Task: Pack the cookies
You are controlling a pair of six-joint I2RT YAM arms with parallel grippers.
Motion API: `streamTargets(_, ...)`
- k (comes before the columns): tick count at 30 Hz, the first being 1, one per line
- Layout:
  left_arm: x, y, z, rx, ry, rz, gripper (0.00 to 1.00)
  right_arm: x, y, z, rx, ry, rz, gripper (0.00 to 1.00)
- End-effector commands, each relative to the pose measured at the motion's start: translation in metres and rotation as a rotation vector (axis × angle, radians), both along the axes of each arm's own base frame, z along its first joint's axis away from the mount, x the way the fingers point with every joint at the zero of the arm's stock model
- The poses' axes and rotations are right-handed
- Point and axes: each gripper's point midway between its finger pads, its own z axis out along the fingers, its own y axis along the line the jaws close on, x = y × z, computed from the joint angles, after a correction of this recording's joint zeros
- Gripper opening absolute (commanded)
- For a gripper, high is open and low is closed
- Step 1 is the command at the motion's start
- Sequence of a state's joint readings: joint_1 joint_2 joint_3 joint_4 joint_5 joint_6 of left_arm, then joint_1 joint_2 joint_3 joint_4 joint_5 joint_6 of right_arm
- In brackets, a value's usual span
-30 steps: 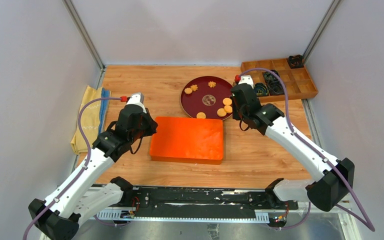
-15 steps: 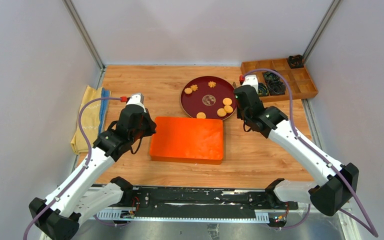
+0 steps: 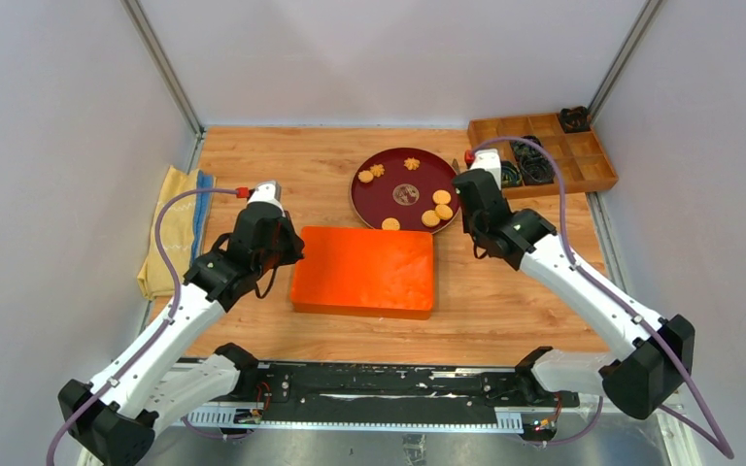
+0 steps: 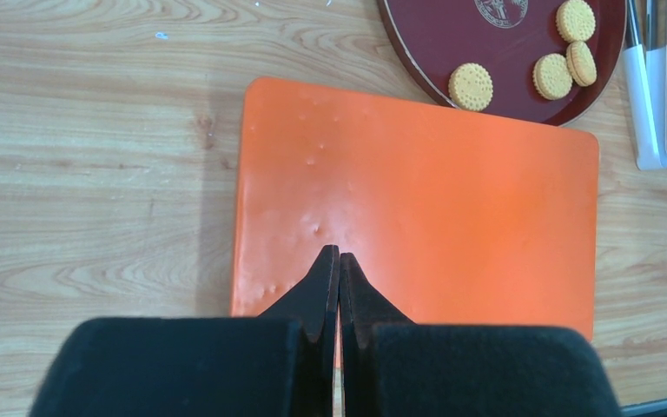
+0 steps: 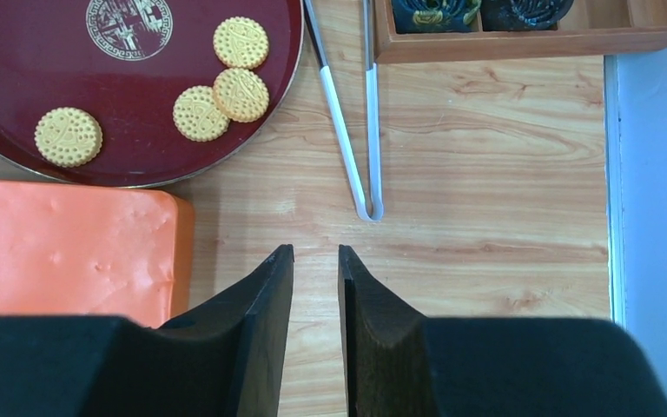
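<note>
A wooden tabletop [image 3: 253, 155], boxed in by pale grey walls [image 3: 379, 58], carries a dark red plate [image 3: 377, 201] holding the cookies [image 3: 441, 197]. The left gripper [image 4: 339, 261] is pressed shut over an orange box [image 3: 364, 270]. The right gripper [image 5: 315, 256] stands narrowly parted and empty over bare wood.

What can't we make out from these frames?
- Orange box: its closed top hides the inside in every view.
- Tongs: far ends cut off by the top edge in the right wrist view; mostly behind the right arm in the top view.
- Wooden tray: dark contents too small in the top view, cropped in the right wrist view.
</note>
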State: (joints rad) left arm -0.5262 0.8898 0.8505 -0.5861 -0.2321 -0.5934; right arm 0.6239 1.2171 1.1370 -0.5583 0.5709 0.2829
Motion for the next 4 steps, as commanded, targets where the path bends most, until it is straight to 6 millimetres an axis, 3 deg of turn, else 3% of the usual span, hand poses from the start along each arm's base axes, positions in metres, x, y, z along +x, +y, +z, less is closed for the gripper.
streamTargets(1, -0.0013, 0.003, -0.0023, 0.022, 0.002, 0.005, 0.0, -0.0009, -0.0055, -0.007, -0.021, 0.006, -0.017, 0.31)
streamTargets(4, -0.0018, 0.0035, -0.0027, 0.023, 0.003, 0.005, 0.0, -0.0014, -0.0084, -0.0036, -0.017, -0.011, -0.027, 0.35)
